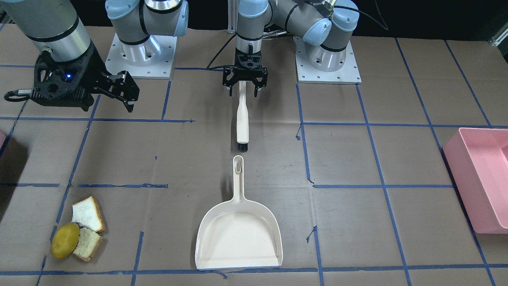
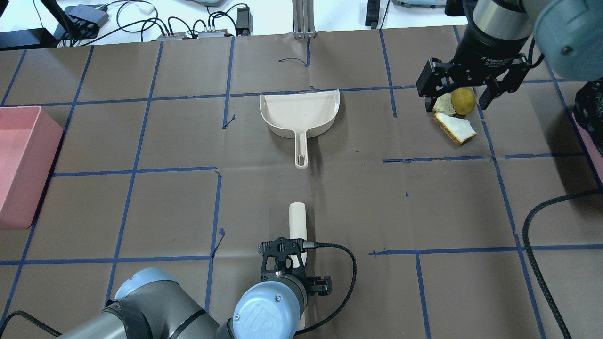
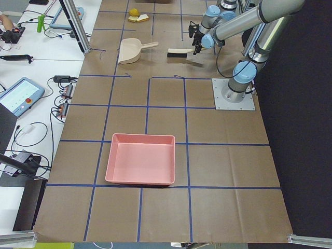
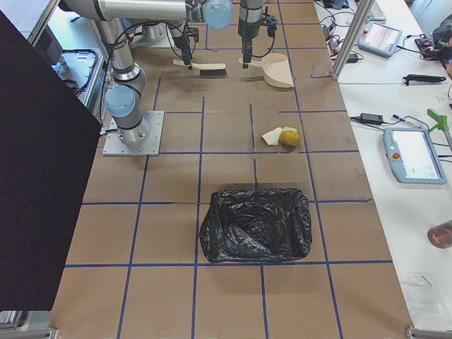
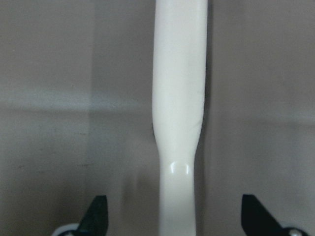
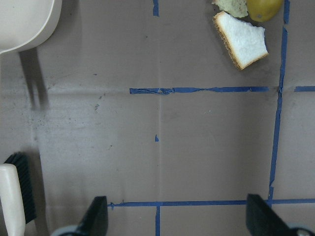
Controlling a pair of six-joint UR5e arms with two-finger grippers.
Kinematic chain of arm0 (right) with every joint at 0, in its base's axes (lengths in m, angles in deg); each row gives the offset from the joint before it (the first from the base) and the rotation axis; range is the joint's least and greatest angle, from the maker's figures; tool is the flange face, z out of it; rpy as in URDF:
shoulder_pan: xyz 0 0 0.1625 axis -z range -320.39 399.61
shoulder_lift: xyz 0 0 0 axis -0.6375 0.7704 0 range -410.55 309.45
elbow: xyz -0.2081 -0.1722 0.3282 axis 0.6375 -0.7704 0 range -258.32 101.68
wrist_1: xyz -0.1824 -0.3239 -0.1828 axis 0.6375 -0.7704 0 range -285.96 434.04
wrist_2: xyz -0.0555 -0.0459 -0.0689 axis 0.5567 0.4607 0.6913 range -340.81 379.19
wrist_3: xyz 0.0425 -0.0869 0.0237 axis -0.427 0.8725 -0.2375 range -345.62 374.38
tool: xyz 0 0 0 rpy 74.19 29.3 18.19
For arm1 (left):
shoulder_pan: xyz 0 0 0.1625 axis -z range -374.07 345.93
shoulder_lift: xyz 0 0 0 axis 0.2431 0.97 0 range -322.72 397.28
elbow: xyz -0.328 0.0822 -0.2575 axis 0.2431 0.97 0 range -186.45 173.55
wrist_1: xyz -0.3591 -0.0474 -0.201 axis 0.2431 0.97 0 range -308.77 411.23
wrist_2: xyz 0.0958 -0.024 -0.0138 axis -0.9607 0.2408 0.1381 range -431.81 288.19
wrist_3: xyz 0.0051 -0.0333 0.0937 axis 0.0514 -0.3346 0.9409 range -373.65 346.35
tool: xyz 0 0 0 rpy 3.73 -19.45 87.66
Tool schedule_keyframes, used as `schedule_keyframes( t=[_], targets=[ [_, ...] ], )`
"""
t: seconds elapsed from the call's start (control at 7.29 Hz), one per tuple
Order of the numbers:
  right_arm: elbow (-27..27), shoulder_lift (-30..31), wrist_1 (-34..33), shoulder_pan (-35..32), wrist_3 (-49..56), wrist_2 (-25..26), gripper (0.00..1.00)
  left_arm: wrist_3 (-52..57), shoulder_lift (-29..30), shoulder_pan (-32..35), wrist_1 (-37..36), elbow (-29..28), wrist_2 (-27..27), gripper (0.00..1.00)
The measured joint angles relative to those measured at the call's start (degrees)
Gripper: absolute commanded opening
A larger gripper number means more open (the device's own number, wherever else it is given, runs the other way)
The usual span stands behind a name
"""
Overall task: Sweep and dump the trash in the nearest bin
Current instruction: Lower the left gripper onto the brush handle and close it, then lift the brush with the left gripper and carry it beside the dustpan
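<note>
Straddling the brush (image 1: 242, 119) by its white handle near the table (image 1: 397, 159)'s robot-side edge, the left gripper (image 1: 243, 93) is spread wide, gripping nothing. The right gripper (image 6: 177, 223), also spread and empty, hovers high, short of the trash: two bread slices (image 1: 88, 214) and a round fruit (image 1: 64, 240) toward the operators' edge. Swept hard, the fruit may roll away. Bare room separates dustpan (image 1: 240, 234) and trash; the bag-lined bin (image 4: 254, 224) sits beyond, at the right end.

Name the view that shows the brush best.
Exterior front-facing: the brush shows nearly whole, handle to bristles. Overhead and left wrist catch only its handle, right wrist a corner; the side views show it small.
</note>
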Motion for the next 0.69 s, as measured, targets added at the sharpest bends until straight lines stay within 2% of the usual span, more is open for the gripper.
schedule_keyframes(
  t=[0.69],
  targets=[
    [0.00,0.04,0.00,0.00,0.00,-0.02,1.00,0.03,0.26,0.29,0.17,0.21,2.01,0.60]
  ],
)
